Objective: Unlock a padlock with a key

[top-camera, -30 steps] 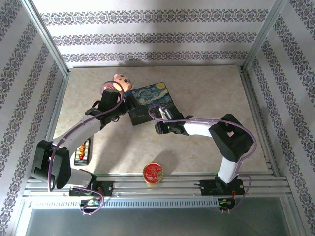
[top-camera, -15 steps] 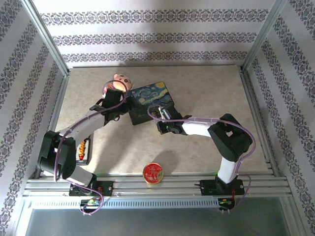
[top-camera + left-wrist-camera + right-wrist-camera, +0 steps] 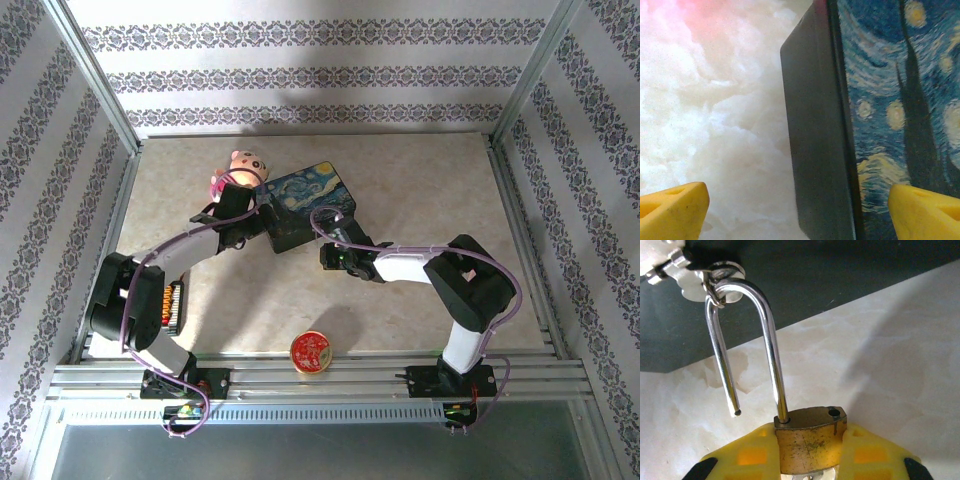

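Right gripper clamped on padlock body; shackle points straight ahead (free leg out), hooked in the hasp ring of the box. Left gripper spread wide astride box edge.

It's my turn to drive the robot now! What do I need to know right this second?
Right gripper: shut on the brass body of the padlock, just off the near side of the painted box.
Left gripper: open, with its fingers on either side of the box's left edge, next to the plush toy.
Done: the shackle has one end out of the body, so the lock is open.
Left: the shackle is hooked through the metal ring on the box. Slipping it out is probably next. I cannot make out the key.
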Controlling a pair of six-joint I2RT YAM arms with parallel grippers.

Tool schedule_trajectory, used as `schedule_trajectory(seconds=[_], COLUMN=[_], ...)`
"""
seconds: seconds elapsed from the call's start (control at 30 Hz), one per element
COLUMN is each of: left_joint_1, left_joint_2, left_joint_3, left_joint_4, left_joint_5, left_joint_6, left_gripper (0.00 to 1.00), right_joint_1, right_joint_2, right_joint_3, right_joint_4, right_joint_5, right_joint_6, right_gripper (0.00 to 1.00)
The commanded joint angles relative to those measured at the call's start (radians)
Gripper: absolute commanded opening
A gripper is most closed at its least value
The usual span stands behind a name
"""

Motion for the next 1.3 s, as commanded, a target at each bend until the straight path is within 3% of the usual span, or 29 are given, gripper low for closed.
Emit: schedule_trajectory(seconds=[0.0, 0.4, 0.67, 1.27], left_joint_1=[0.0, -0.012, -0.086, -0.099], left_joint_2=[0.016, 0.008, -0.005, 0.059], left_joint_3=[-0.013, -0.025, 0.052, 0.002], left_joint_4=[0.029, 0.049, -0.004, -0.017], left_joint_5=[0.01, 0.019, -0.128, -0.143], left_joint_6=[0.012, 0.016, 0.122, 0.113], left_gripper=[0.92, 0.93, 0.99, 1.0], right_joint_1=[0.004, 0.009, 0.011, -0.011], right_joint_2=[0.003, 0.031, 0.005, 0.06], right_joint_3=[-0.017, -0.062, -0.089, -0.156], right_joint_4=[0.038, 0.183, 0.212, 0.432], right_joint_5=[0.016, 0.009, 0.028, 0.021], right_joint_6=[0.119, 0.297, 0.337, 0.47], right_gripper=[0.0, 0.0, 0.0, 0.0])
